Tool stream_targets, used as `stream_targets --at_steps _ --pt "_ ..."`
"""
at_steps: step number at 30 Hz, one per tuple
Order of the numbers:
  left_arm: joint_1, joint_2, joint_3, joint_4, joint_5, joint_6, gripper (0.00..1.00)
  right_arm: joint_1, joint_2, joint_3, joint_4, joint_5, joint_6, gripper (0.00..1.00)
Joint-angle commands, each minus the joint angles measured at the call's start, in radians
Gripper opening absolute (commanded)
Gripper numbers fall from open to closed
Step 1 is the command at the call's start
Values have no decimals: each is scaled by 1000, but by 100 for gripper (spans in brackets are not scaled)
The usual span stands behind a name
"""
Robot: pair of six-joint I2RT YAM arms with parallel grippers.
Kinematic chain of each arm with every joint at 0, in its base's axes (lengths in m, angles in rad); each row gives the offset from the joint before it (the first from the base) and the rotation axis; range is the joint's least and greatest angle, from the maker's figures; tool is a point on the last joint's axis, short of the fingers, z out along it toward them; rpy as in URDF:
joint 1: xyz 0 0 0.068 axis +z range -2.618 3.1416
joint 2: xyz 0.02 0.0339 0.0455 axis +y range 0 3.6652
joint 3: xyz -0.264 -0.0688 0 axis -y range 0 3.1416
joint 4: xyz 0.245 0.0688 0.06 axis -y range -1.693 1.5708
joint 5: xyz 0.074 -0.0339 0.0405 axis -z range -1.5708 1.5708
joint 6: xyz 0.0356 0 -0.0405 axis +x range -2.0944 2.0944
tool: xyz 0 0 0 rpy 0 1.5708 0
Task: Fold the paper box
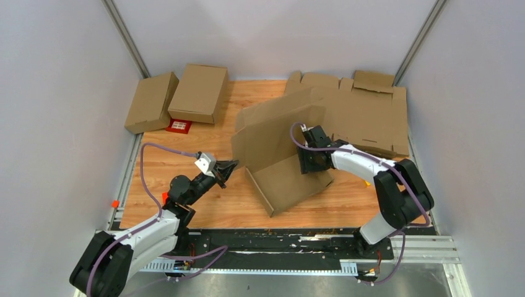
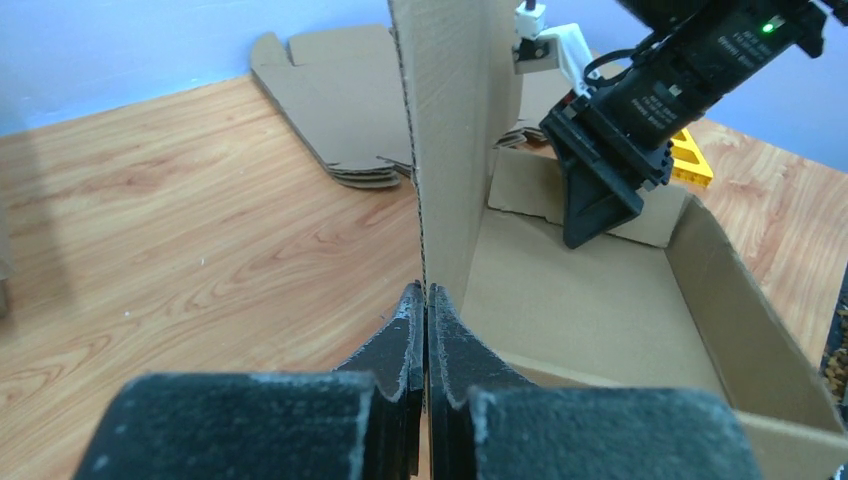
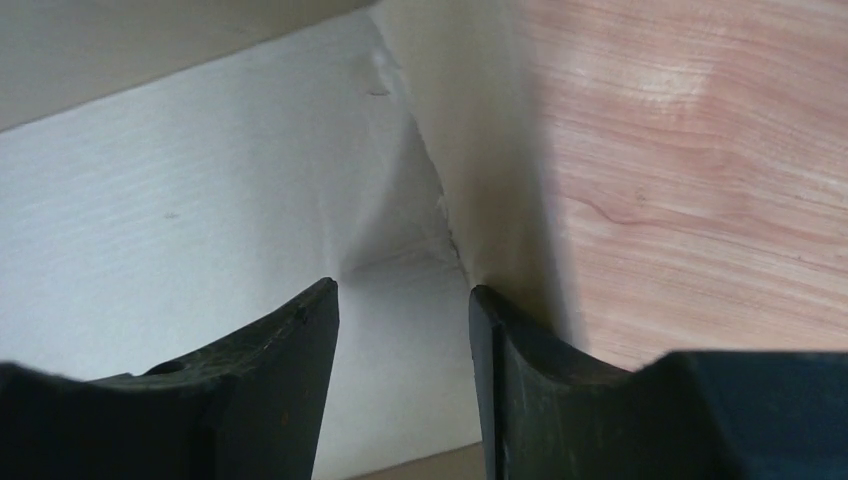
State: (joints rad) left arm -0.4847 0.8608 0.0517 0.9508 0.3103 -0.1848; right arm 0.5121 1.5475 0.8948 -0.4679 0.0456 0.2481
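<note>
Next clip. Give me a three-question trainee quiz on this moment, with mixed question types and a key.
1. True or false: the left end effector has its jaws wide apart.
2. The right end effector is at: A) the paper box, B) the far-left corner, C) its own base.
3. How many closed cartons sit at the far left?

Key: 1 false, it is shut at the edge of the box's upright flap; 2 A; 3 two.
</note>
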Motion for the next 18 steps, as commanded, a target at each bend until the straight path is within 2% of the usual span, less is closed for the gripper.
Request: stream_targets --at_steps 1,7,18 --pt "-5 1 -3 23 4 10 0 -14 79 26 -89 111 45 50" --pt "-5 -1 -1 16 -2 15 0 -12 18 23 -101 91 35 35" --pt "-5 3 2 11 4 19 0 -12 -119 7 -123 29 4 35"
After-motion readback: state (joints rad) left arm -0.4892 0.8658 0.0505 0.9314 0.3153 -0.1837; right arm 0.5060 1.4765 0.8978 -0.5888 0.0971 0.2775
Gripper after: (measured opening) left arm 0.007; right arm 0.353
